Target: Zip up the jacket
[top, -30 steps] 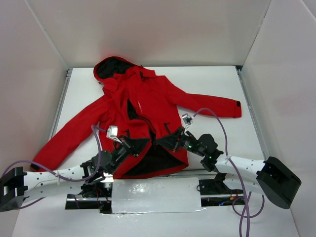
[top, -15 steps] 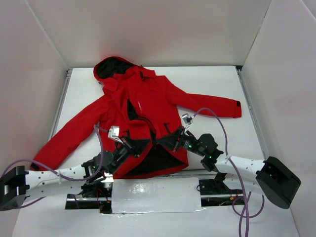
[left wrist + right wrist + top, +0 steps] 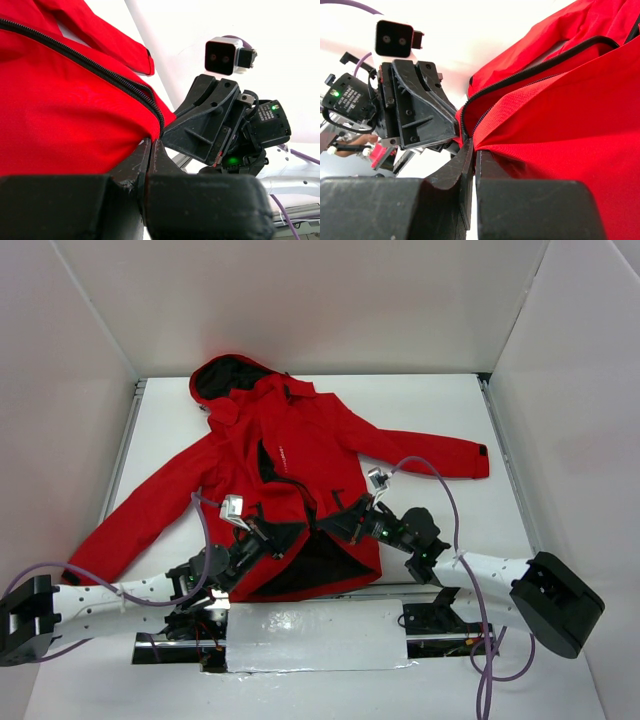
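Jacket (image 3: 310,445) lies spread on the white surface (image 3: 440,410), hood at the far end, sleeves out to both sides, front gaping at the lower hem; left hand (image 3: 151,146) is pinched tight on one front edge beside the zipper (image 3: 100,70); right hand (image 3: 473,150) is clamped on the other front edge, close opposite the left.

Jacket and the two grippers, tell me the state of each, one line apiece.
jacket: lying flat, front up, sleeves spread, front gaping at the hem
front zipper: undone at the lower end, sides apart
hood: open, dark lining showing
left gripper: shut on the jacket's front edge by the zipper's end
right gripper: shut on the other front edge
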